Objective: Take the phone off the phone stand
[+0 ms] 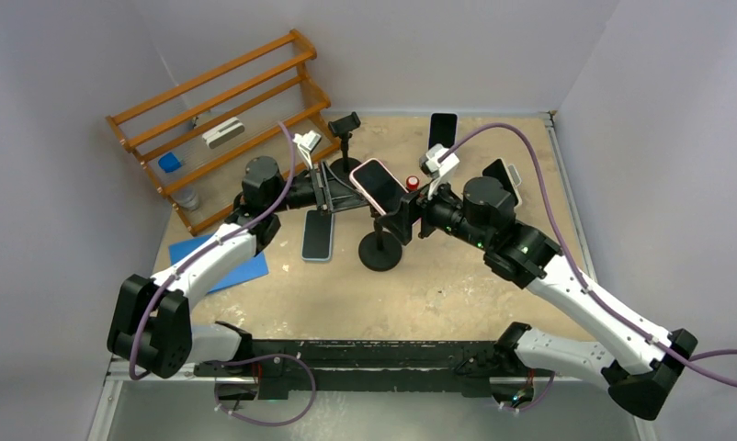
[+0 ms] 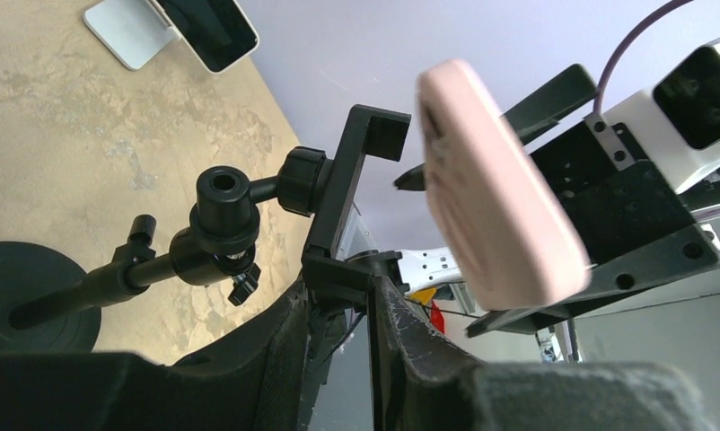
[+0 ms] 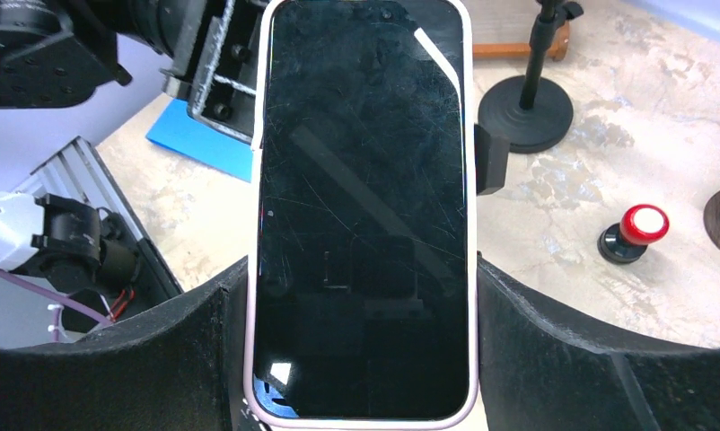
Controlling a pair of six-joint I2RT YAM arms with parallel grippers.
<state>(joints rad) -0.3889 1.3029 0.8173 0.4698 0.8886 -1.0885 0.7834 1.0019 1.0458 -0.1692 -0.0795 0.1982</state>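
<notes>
The phone [image 1: 378, 182], in a pink case with a dark screen, is gripped by its long sides between the fingers of my right gripper [image 1: 399, 207]. It fills the right wrist view as the phone [image 3: 365, 206], with my right gripper [image 3: 361, 346] shut on its lower part. The black phone stand [image 1: 380, 252] has a round base. In the left wrist view its clamp [image 2: 343, 193] holds nothing, and the phone [image 2: 496, 189] hangs just to the right, apart from it. My left gripper [image 2: 338, 287] is shut on the clamp's lower end; in the top view my left gripper [image 1: 326, 188] sits left of the phone.
A wooden rack [image 1: 222, 119] stands at the back left, with a blue sheet [image 1: 213, 262] in front of it. Another phone [image 1: 318, 236] lies flat near the stand. A second stand [image 1: 345, 138], an upright phone [image 1: 443, 129] and a red button [image 1: 412, 182] sit behind.
</notes>
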